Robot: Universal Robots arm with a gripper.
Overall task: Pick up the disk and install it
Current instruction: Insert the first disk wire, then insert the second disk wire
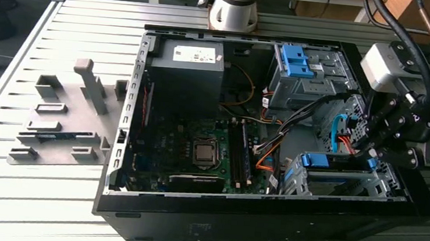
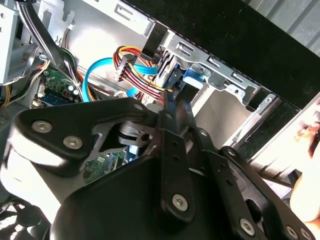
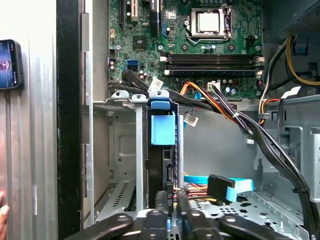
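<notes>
The disk (image 1: 327, 161) stands on edge in the metal drive cage (image 1: 349, 188) at the near corner of the open computer case, on the exterior view's right. Its blue carrier tab (image 3: 162, 127) faces the motherboard, and the dark body (image 3: 159, 170) runs down between the cage walls. My gripper (image 1: 370, 153) hangs just over the cage at the disk's cable end. In both wrist views its fingers (image 3: 162, 200) lie close together, narrower than the disk, by the blue rail (image 2: 172, 75). Whether the gripper (image 2: 173, 102) touches the disk is hidden.
A grey power-supply box (image 1: 187, 59) and a bare blue bracket (image 1: 294, 60) sit at the case's far end. The motherboard (image 1: 197, 148) and loose cables (image 1: 275, 149) fill the middle. A grey fixture plate (image 1: 63, 125) lies on the slatted table. A person's hand (image 2: 306, 195) is beside the case.
</notes>
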